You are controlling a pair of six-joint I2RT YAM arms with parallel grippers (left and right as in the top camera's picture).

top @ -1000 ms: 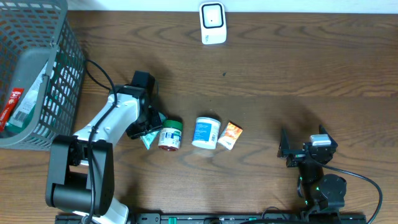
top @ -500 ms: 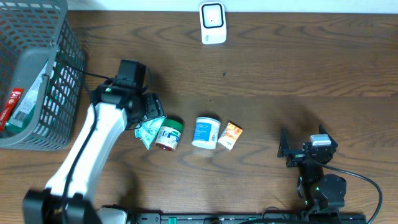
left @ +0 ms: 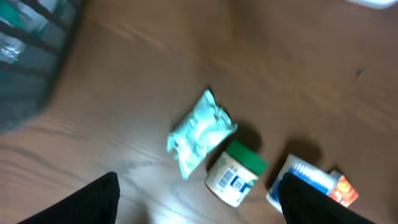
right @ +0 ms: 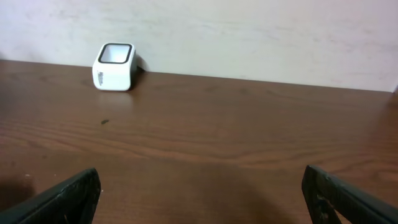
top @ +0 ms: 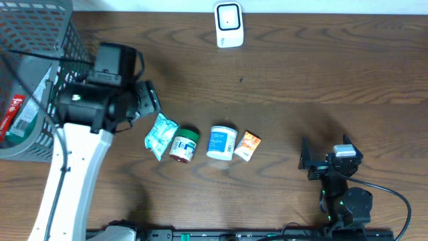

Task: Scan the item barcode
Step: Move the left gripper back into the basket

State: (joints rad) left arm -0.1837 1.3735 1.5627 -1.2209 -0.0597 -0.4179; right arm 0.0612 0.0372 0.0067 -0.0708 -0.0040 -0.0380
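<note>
Nearest the base, the right gripper (top: 326,159) is held well above the table with its jaws spread wide and nothing between them. Further out, a row lies on the table (top: 301,80): light-green pouch (top: 160,136), green-lidded jar (top: 182,145) touching it, white tub (top: 221,142), orange packet (top: 247,145). The pouch lies flat, its long axis roughly near-to-far, with the far end slanted slightly right. The blurred wrist view seems to show a barcode on the jar. Just beyond and left of it hangs the left gripper (top: 146,102), open and empty, apart from the pouch. Beyond that stand the basket (top: 67,60) and the white scanner (top: 229,25).
</note>
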